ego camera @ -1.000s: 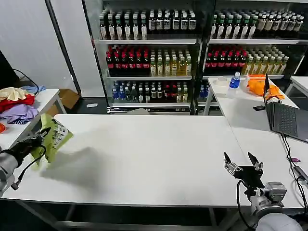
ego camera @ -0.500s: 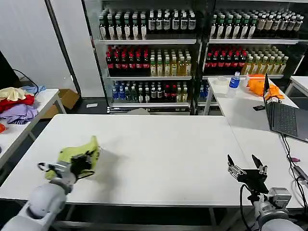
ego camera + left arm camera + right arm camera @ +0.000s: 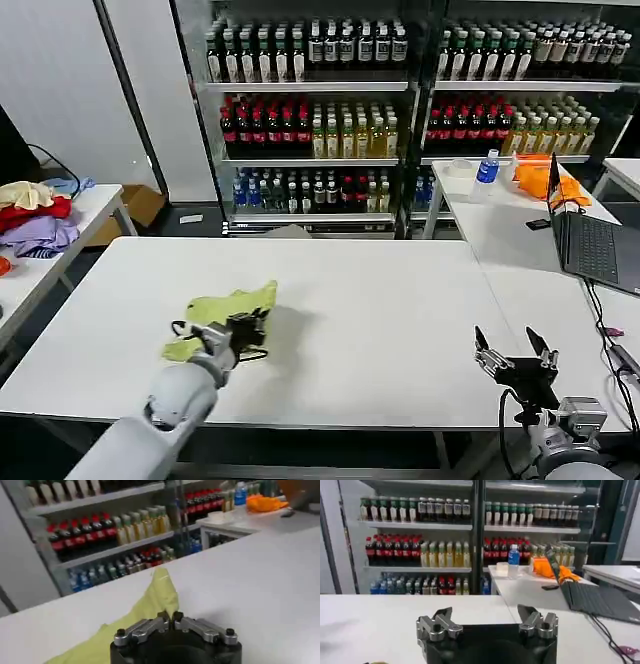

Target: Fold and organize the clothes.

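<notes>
Yellow-green T-shirt [image 3: 222,312] bunched in left gripper's [image 3: 248,330] pinching fingers, apparently; dragging may crumple it. Right gripper [image 3: 516,358] spread, idle.

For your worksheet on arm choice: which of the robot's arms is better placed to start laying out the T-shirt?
Left, probably. Its pincer is shut on the T-shirt lying bunched on the table. The right pincer is open at the table's near right edge, far from the cloth.

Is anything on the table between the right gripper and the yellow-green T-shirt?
Nothing visible. The right gripper hangs open at the table's near right edge; bare tabletop runs to the T-shirt, which the left gripper holds clamped.
</notes>
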Available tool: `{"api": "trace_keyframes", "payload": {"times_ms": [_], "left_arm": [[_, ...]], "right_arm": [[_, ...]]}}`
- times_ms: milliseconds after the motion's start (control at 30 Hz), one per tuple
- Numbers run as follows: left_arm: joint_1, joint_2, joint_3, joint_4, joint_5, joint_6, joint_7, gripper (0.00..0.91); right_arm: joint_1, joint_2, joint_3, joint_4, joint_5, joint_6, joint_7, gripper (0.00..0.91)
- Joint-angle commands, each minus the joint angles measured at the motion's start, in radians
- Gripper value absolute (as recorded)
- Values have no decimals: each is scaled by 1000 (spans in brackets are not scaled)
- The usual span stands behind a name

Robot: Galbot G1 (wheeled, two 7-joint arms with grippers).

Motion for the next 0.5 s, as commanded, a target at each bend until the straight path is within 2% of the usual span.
{"api": "trace_keyframes", "payload": {"times_ms": [33, 67, 100, 133, 300, 500], "left_arm": [[-177, -235, 233, 123, -10, 2, -123, 101], [-183, -252, 237, 132, -12, 2, -132, 262], [-185, -268, 236, 144, -15, -11, -138, 504], [-188, -282, 236, 153, -15, -36, -143, 907], [-151, -295, 207, 124, -52, -119, -245, 907], [-16, -220, 73, -45, -220, -163, -246, 907]], "right_arm": [[-7, 4, -2, -1, -5, -1, -1, 907], [-4, 4, -3, -2, -4, -1, -1, 907], [2, 3, -5, -5, -3, -2, -1, 907], [9, 2, -8, -8, -3, -4, -1, 907], [59, 1, -48, -29, -6, -11, 0, 907], [152, -2, -126, -86, -18, -11, 0, 907]]}}
